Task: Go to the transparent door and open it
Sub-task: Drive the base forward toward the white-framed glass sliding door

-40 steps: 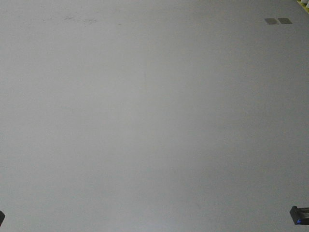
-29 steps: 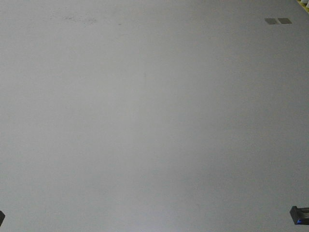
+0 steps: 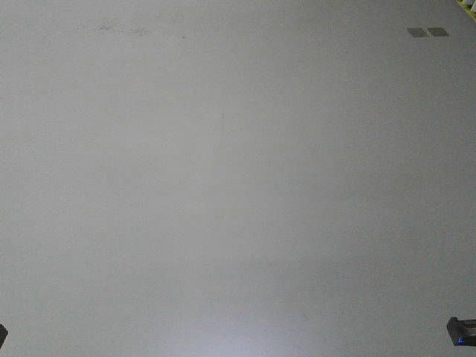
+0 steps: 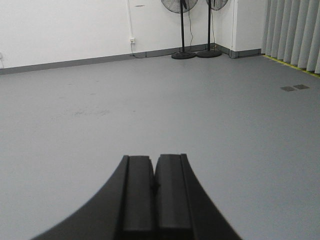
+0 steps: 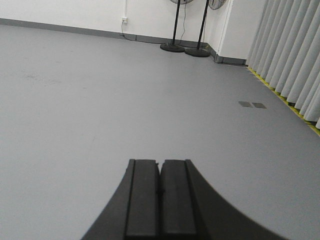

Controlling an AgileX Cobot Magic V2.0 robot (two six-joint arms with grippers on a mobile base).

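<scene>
The transparent door is out of view in every frame. My left gripper (image 4: pixel 153 159) is shut, its two black fingers pressed together with nothing between them, pointing over bare grey floor. In the right wrist view my right gripper (image 5: pixel 160 162) is likewise shut and empty, aimed across the same floor. The front-facing view holds only grey floor, with small dark corners of the robot at the bottom left (image 3: pixel 2 335) and bottom right (image 3: pixel 461 332).
Two pedestal fans (image 4: pixel 183 54) stand by the white back wall (image 4: pixel 65 30). Grey vertical curtains (image 5: pixel 290 50) hang along the right, above a yellow floor line (image 5: pixel 280 97). Two small grey floor plates (image 3: pixel 427 32) lie on the floor toward the right.
The floor marks and plates in the front-facing view have shifted very slightly; the base is creeping over the floor. Nothing else differs.
</scene>
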